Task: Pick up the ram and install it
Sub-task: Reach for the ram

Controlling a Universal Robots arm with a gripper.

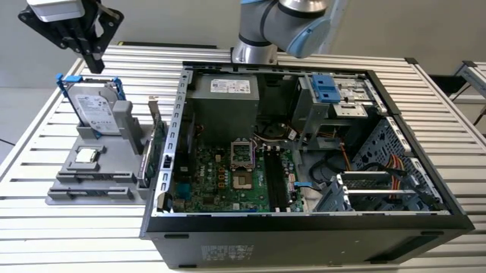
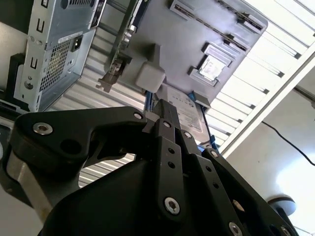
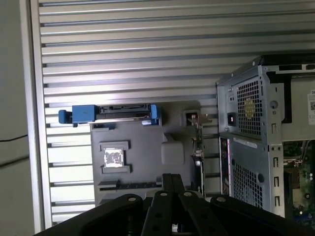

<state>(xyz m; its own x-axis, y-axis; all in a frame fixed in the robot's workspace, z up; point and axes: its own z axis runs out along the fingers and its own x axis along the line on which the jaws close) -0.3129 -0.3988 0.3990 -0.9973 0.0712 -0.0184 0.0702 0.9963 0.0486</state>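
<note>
A slatted metal table (image 1: 68,244) carries an open computer case (image 1: 304,242). The exterior view looks into it, onto the motherboard (image 1: 227,176). Both wrist views catch its perforated outer wall. Just beside the case, at the exterior view's left, a gray holder (image 1: 65,196) bears an upright hard drive (image 1: 97,111), a green expansion card (image 1: 152,153) and a small processor chip (image 1: 87,154). The black gripper (image 1: 95,63) hangs above the drive, fingers pressed together, nothing between them. The first wrist view shows a thin dark strip (image 3: 130,185) in a holder slot; whether it is the ram cannot be told.

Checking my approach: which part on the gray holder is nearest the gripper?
The silver hard drive with blue rails, standing upright just below the gripper; the green card stands nearer the case.
</note>
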